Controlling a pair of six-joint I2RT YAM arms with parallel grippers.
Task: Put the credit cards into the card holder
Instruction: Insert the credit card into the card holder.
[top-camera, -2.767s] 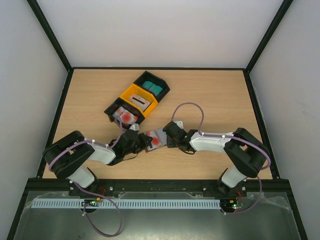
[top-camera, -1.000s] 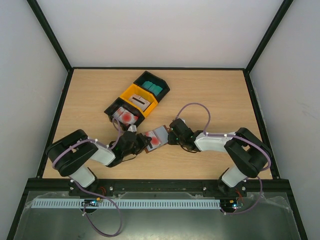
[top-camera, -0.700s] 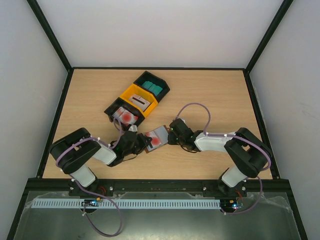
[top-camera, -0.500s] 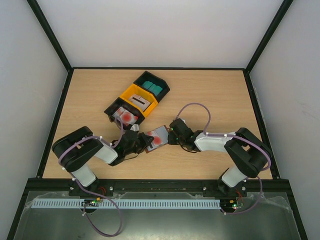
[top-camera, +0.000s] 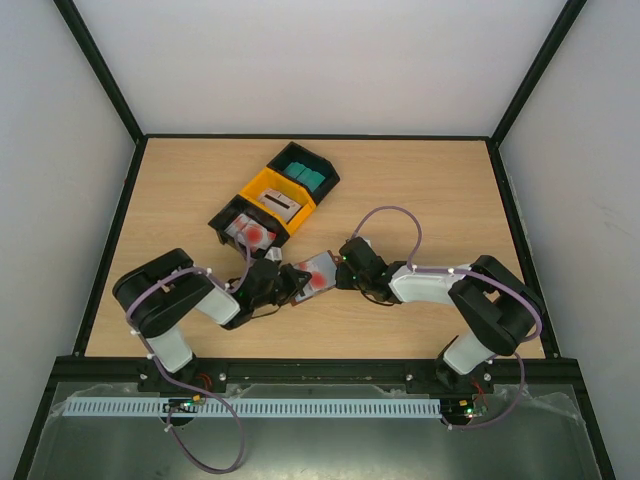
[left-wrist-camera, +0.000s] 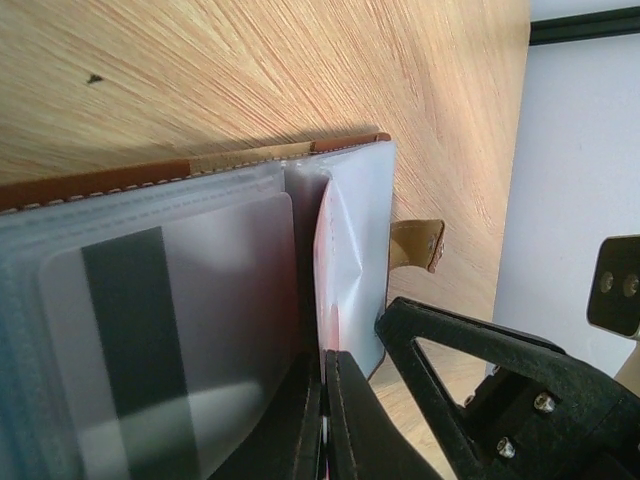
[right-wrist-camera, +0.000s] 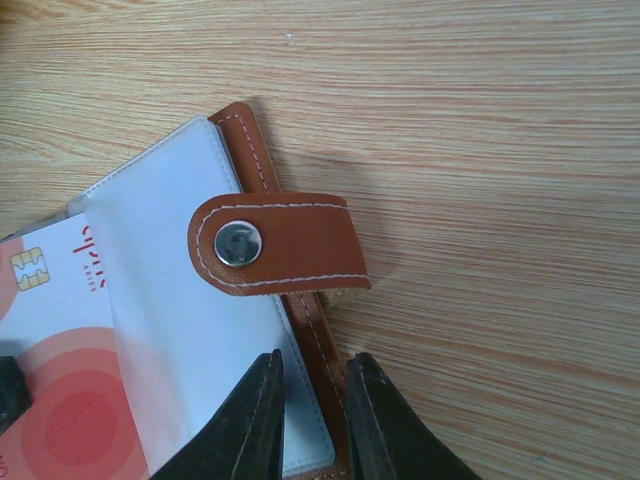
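Note:
The brown card holder (top-camera: 318, 270) lies open on the table between both grippers. My left gripper (top-camera: 287, 282) is shut on the edge of a white and red credit card (left-wrist-camera: 327, 300), which stands in a clear sleeve of the holder (left-wrist-camera: 345, 190). A card with a dark stripe (left-wrist-camera: 125, 330) sits in the neighbouring sleeve. My right gripper (right-wrist-camera: 315, 425) is partly open around the holder's brown edge (right-wrist-camera: 318, 345), just below the snap strap (right-wrist-camera: 275, 243). The white card with red circles (right-wrist-camera: 60, 400) shows at the lower left of the right wrist view.
Three joined bins stand behind the holder: a black one with teal cards (top-camera: 305, 172), a yellow one with a grey card (top-camera: 276, 201), and a black one with white and red cards (top-camera: 248, 233). A black frame edges the table.
The left arm has swung in to the right, while its gripper has barely moved. The right gripper has shifted slightly right onto the holder's edge.

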